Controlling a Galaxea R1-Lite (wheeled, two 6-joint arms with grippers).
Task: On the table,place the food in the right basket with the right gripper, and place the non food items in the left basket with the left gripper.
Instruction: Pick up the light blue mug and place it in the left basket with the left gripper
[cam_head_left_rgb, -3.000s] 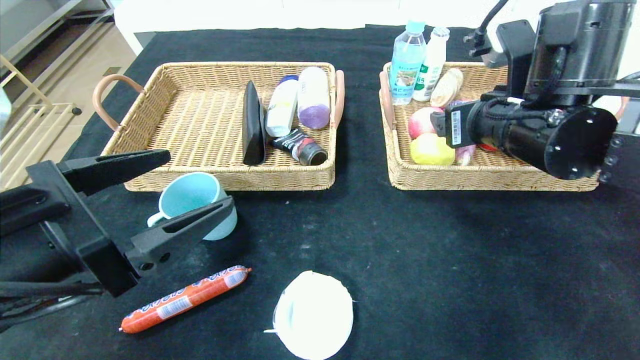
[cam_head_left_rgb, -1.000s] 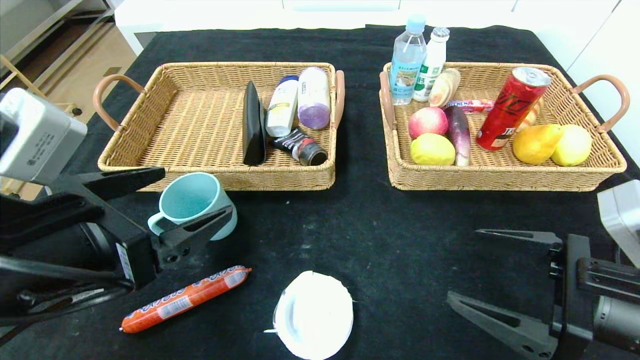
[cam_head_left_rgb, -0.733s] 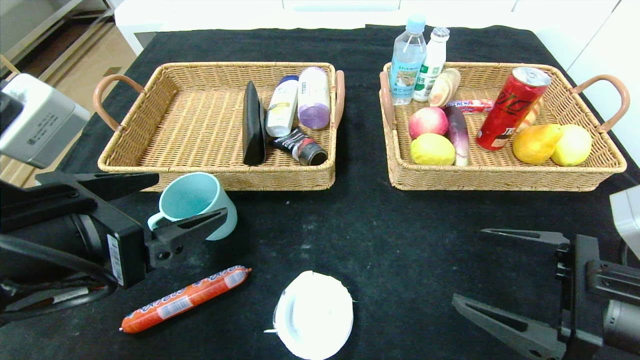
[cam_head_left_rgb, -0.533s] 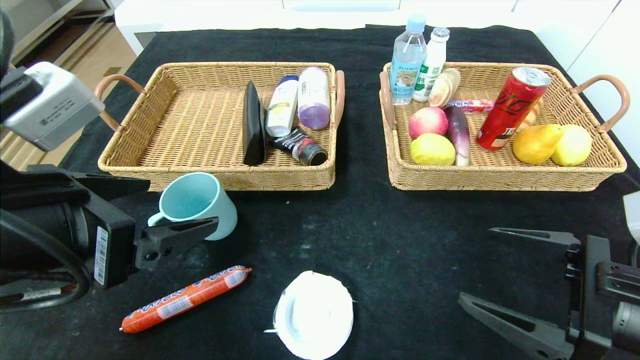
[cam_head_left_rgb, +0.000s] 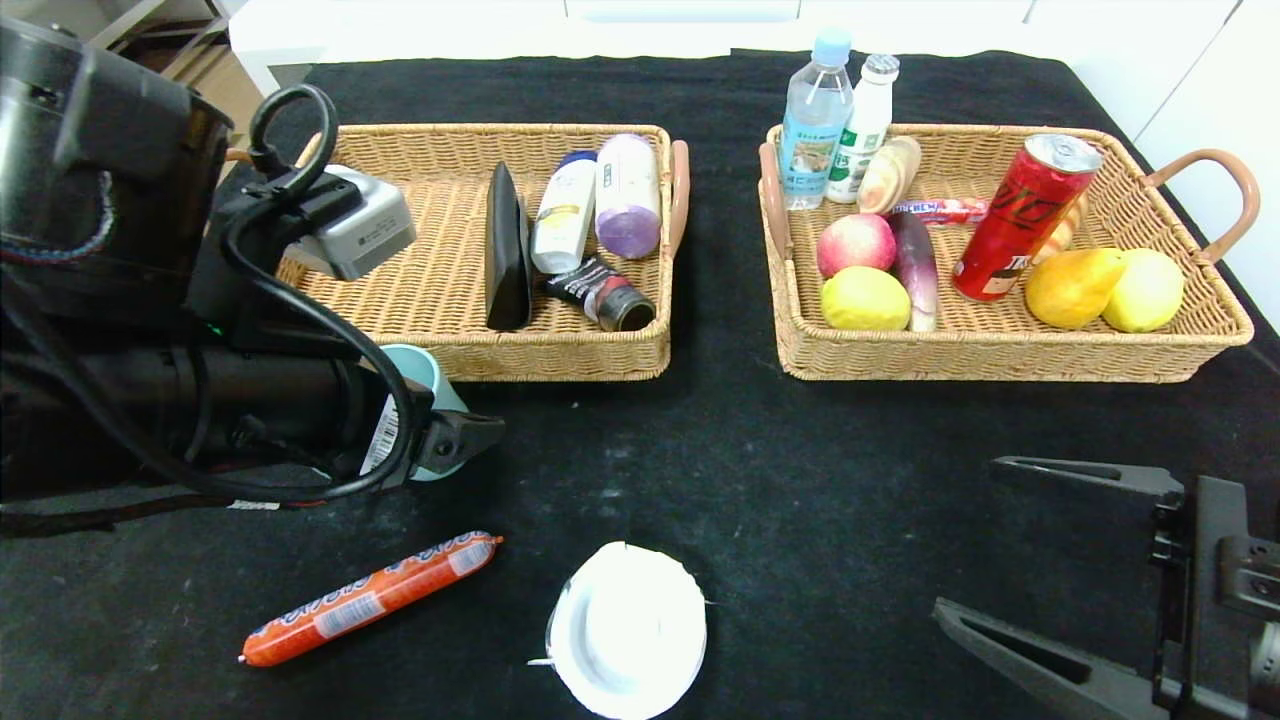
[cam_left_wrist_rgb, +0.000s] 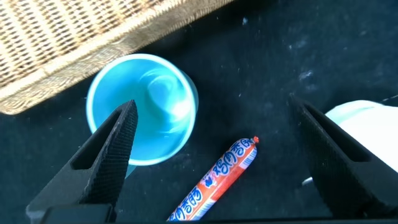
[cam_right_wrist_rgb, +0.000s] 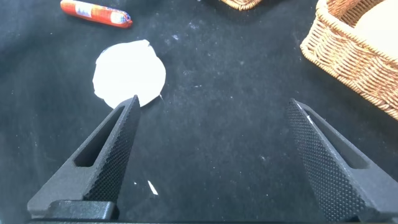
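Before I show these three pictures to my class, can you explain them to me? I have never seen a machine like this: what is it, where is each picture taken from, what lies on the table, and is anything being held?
It is a two-armed robot with a pincer, called a gripper, on each arm. The wide picture comes from a camera on its head; the other two come from cameras on its wrists, looking out between the fingers. On the black table stand a left basket with toiletries and a right basket with fruit, drinks and snacks. Still loose are a blue cup, a wrapped sausage and a white lid-like disc. The left gripper is open over the cup, one finger above its mouth. The right gripper is open at the table's near right. Nothing is held.
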